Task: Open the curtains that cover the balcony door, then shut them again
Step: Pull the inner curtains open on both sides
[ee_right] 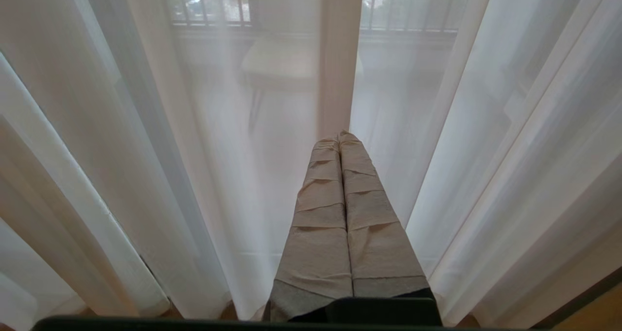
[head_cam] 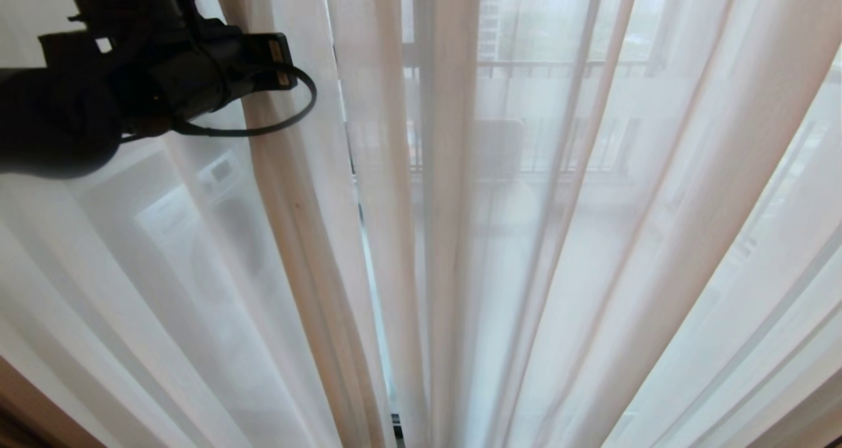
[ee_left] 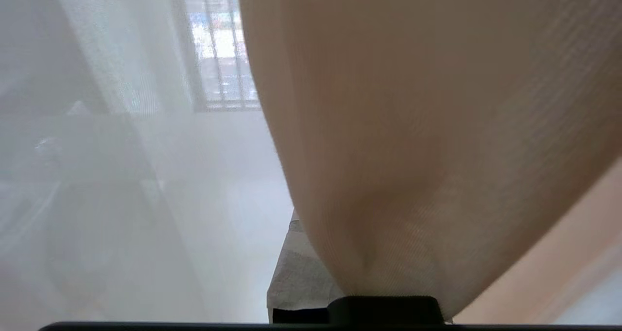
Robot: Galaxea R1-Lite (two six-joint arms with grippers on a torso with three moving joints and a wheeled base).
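Daylit balcony railing and a pale chair dim behind sheer curtains. Up at left, left gripper clamped tight on a beige fold of curtain, cloth bunched over its fingers and hiding them. Lower down, right gripper closed on nothing, taped fingers pressed together, tips just short of the sheers.

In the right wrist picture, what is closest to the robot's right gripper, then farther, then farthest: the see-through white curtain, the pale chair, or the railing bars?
From the right gripper, whose taped fingers are shut:
1. Sheer white pleated curtain, hanging just ahead of the tips.
2. Pale chair, behind the curtain, out on the balcony.
3. Dark metal railing bars, beyond the chair, at the balcony's edge.
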